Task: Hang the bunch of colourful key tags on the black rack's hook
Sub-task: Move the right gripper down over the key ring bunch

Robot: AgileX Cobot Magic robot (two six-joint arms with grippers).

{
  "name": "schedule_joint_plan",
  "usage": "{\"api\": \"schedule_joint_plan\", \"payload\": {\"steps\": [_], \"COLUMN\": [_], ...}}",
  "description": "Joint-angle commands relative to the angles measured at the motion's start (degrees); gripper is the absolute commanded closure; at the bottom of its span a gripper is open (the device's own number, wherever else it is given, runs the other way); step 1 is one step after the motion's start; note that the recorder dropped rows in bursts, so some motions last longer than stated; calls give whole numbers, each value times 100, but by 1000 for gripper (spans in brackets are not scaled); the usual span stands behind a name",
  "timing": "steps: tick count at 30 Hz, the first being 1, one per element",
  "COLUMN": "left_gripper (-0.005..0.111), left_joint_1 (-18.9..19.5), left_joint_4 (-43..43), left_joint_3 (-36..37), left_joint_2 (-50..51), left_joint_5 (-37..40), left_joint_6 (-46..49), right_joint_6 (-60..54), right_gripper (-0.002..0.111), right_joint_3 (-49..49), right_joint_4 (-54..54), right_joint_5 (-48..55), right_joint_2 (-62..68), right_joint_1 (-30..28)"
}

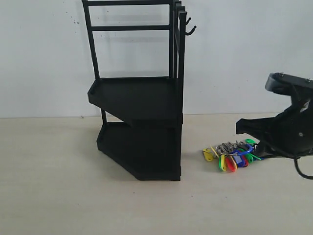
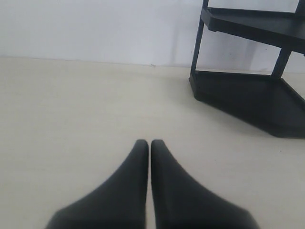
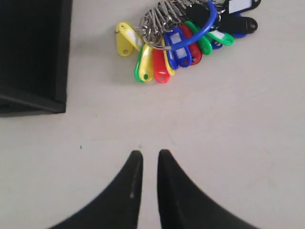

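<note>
The colourful key tag bunch (image 1: 234, 155) lies flat on the table, right of the black rack (image 1: 142, 98). In the right wrist view the key tag bunch (image 3: 176, 40) shows yellow, green, red and blue tags, silver rings and a blue-sleeved loop (image 3: 202, 33). My right gripper (image 3: 150, 153) hovers short of the bunch, its fingers a narrow gap apart and empty. In the exterior view the right gripper (image 1: 239, 128) sits just above and right of the tags. The rack's small hooks (image 1: 190, 30) stick out at its top right. My left gripper (image 2: 146, 142) is shut and empty, well above bare table.
The rack's lower tray (image 3: 31, 52) lies close beside the bunch. A white wall (image 1: 244, 58) stands behind the table. The rack's base (image 2: 248, 95) is ahead of the left gripper. A cable (image 1: 301, 171) hangs by the right arm.
</note>
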Motion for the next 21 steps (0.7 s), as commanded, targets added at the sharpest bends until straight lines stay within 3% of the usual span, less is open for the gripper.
{"api": "schedule_joint_plan", "payload": {"steps": [1,3,12,21], "left_gripper": [102,102,102,102], "left_joint_1": [-4,-4,-4,-4], "left_joint_4": [28,28,28,28], "left_joint_3": [-8,-8,-8,-8], "left_joint_2": [-12,-12,-12,-12], "left_joint_5": [-45,-45,-45,-45], "left_joint_6": [20,20,20,20], "right_joint_6": [486,698,1249,1423], "right_gripper": [68,59,62,62], "right_joint_3": [-289,-428,-1049,-1210], "right_joint_4": [-57,-57,-46,-1], "right_joint_5": [-537,-772,-1484,-1712], "right_joint_2": [717,1029,2138,2587], "right_joint_1": [-24,-24,-34,-428]}}
